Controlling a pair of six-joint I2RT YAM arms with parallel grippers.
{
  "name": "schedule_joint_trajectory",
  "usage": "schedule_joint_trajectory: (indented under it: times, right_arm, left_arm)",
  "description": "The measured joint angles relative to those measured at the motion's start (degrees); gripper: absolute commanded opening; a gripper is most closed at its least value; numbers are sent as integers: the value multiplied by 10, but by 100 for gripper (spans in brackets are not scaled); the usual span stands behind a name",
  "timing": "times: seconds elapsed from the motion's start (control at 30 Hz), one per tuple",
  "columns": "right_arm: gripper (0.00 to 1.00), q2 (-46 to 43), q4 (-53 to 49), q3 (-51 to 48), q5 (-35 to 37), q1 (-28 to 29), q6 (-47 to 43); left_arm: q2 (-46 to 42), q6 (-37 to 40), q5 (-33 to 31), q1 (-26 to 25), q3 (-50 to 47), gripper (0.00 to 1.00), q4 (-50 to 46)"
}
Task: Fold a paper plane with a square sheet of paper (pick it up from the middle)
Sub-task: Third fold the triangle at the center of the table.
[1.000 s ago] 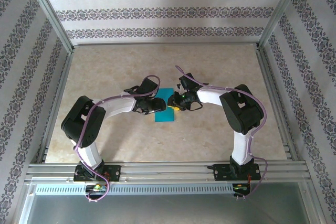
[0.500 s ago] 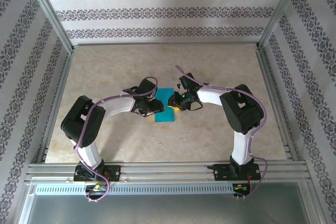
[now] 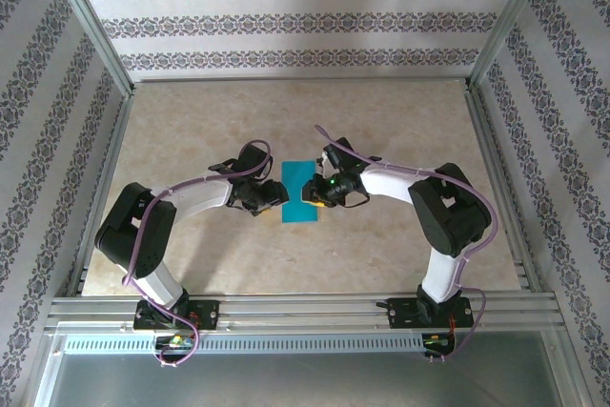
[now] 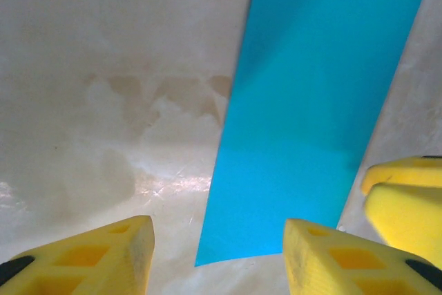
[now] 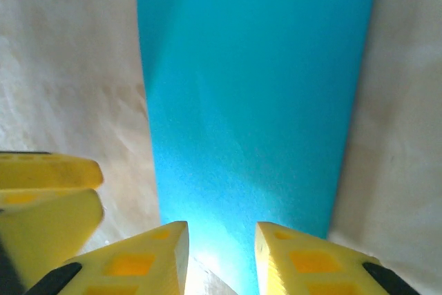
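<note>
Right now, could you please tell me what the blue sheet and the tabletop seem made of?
Blue sheet: thin matte paper, probably; it lies flat with crisp straight edges. Tabletop: glossy marble-look surface, beige veining and glare; stone or laminate, unclear.

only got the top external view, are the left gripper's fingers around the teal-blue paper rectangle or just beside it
Observer: In the left wrist view the left gripper is open, and a near corner of the teal-blue paper rectangle sits in the gap between its yellow fingers.
Operator: and the right one, closed on it
Observer: No. In the right wrist view the right gripper has a narrow gap between its fingers, and the paper's near edge runs into that gap.
Operator: any creases showing
Observer: None up close; its face looks smooth against the beige table.
</note>
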Motion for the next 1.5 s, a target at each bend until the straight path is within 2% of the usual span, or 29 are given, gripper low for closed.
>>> schedule_joint_trajectory:
  times: [0.33,0.57,1.03,1.13,1.27,1.37,1.5]
  right_arm:
    - [32,18,0,-20,-15,-9,20]
    - [32,19,21,-32,-37,-21,44]
    - [34,15,31,-37,-48,-24,36]
    - [38,4,8,-27,-31,-24,6]
    - [46,-13,-55,25,14,-7,-62]
    - [56,-17,-104,84,70,36,-121]
    - [64,-12,-163,140,156,100,-187]
  left_arm:
    - [2,-15,39,0,-3,52,13]
    - [23,-24,68,-1,-8,46,27]
    - [43,-21,51,-11,12,46,9]
    - [23,-21,41,4,9,47,0]
    - [-36,-21,32,50,-13,48,-2]
    - [-70,-21,27,79,-32,49,-3]
    - [-93,-21,26,103,-56,50,-2]
